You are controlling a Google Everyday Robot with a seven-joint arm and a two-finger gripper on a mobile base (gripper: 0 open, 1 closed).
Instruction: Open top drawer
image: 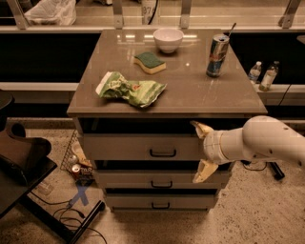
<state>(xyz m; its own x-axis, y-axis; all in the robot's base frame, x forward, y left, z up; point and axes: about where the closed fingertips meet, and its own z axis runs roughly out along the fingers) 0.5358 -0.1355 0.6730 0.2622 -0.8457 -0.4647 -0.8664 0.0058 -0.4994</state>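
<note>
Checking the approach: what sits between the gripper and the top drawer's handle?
Nothing: the camera view shows only bare front panel between the open gripper and the handle on the top drawer.

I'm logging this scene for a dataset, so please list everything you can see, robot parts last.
Top drawer: one, grey-beige, black handle, highest of three fronts.
Lower drawers: two, grey, beneath it.
Cabinet top: one, brown.
Bowl: one, white, back centre of top.
Sponge: one, green and yellow, before the bowl.
Can: one, silver-blue, back right.
Crumpled bag: one, green, front left.
Bottles: two, clear, ledge at right.
Plastic bag: one, white, far ledge, left.
Gripper: one, cream fingers open, before top drawer's right end.
Arm: one, white, from right.
</note>
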